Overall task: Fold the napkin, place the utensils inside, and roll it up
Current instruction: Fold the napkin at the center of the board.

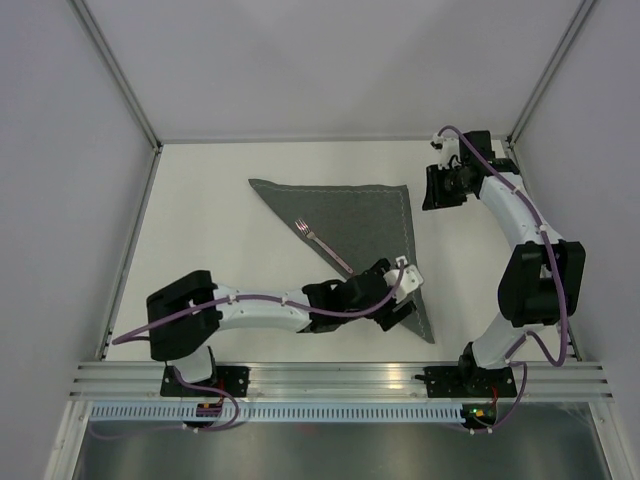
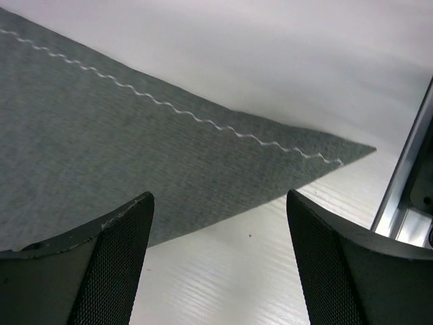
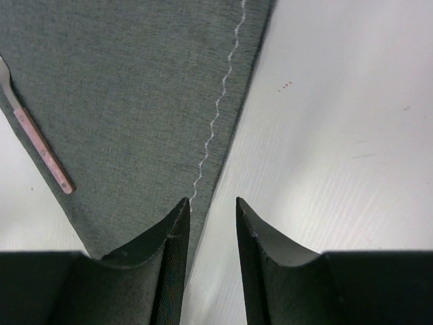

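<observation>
Napkin [image 1: 360, 215], folded into 1 triangle, lies flat, its near corner just ahead of the left claw [image 2: 218, 203], which gapes wide and empty. Fork [image 1: 325, 245] lies along the folded edge, handle toward that claw, tines pointing away. Right claw [image 3: 211, 203], narrowly parted and empty, sits beside the hemmed edge.

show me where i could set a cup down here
Bare table left of the napkin and fork, and the strip beyond its far edge. Crowded: its near corner under the left gripper, far-right corner by the right gripper.
</observation>
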